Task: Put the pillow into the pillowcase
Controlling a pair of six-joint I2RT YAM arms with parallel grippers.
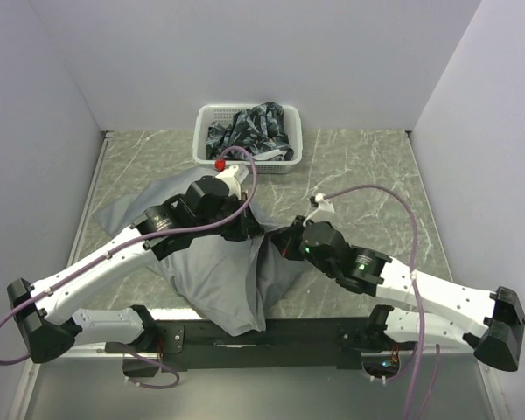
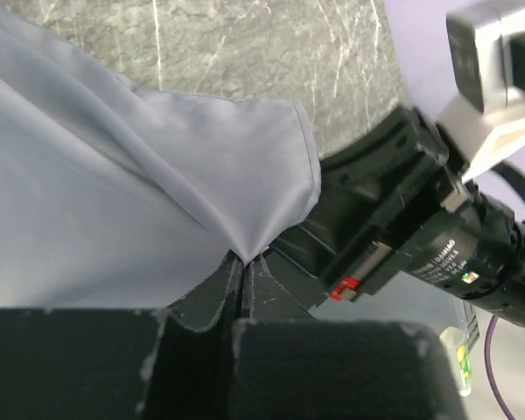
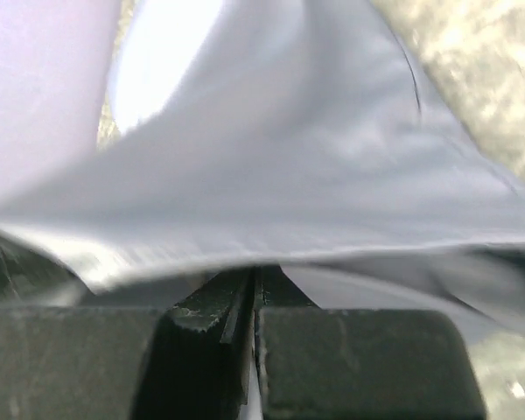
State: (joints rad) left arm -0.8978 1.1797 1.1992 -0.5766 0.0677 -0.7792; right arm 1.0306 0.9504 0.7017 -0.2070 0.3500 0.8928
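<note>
Both grippers are closed on the grey pillowcase (image 1: 214,271). The left gripper (image 2: 241,262) has its jaws pressed together with a peak of cloth nipped at the very tips, and most of the case fans out ahead of it and to its left. The right gripper (image 3: 254,284) is likewise pinched shut on a fold of cloth that stretches across just in front of its fingertips. From above, the two tips sit near each other on the same edge of the case, the right one just beside the left.

No view shows the pillow. The cloth behind the left gripper looks full, so it may already be inside, but I cannot tell.

The step looks like working the case's open edge. To do it well, I judge each pinch should hold one layer only, or the mouth stays shut when the grippers part. The left grip is shallow and could slip under a hard tug, so tension should build slowly and evenly. Draw the tips apart along the hem rather than upward, keeping the cloth low over the table (image 1: 367,166). Keep the pull away from the basket (image 1: 212,118) of patterned cloth (image 1: 254,127) beyond the left gripper.
</note>
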